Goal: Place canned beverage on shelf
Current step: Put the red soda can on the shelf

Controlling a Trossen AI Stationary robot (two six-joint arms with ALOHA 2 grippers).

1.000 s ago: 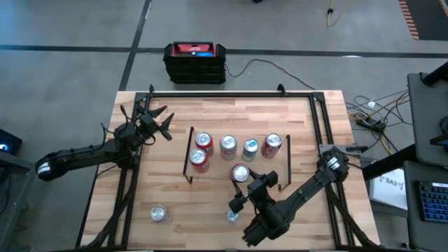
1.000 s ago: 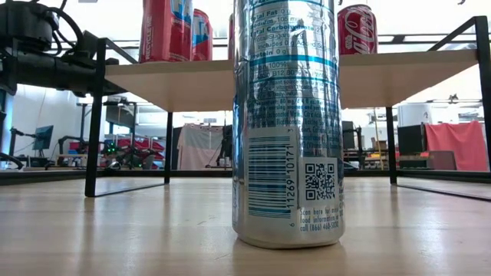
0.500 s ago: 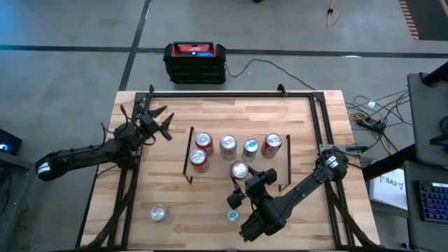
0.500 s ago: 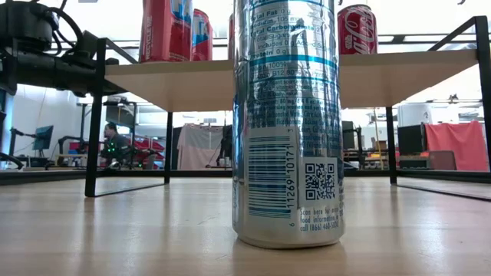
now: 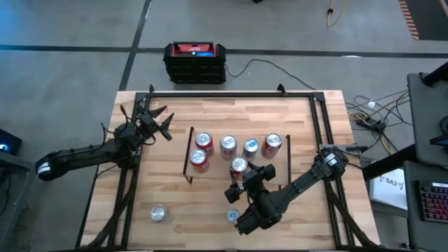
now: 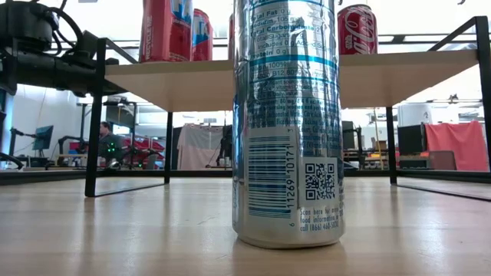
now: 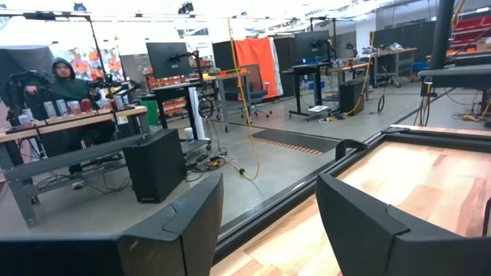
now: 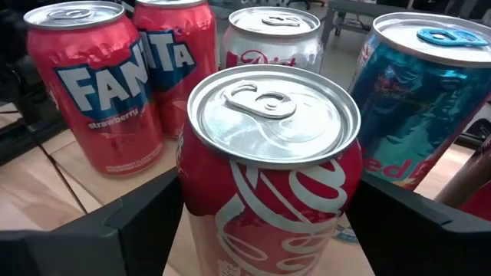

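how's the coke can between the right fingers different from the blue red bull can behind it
In the right wrist view, the Coke can is red with a plain silver tab; the Red Bull can is teal-blue with a blue tab. The Coke can sits between the right gripper's fingers; the Red Bull stands clear. Both are upright and unopened.

The floor is grey concrete crossed by dark lines. A black-and-red case stands on it just beyond the counter's far edge, with a cable trailing off. Beyond lies a brightly lit workshop: workbenches, a monitor, an orange cloth, a black box. A seated person occupies one bench.
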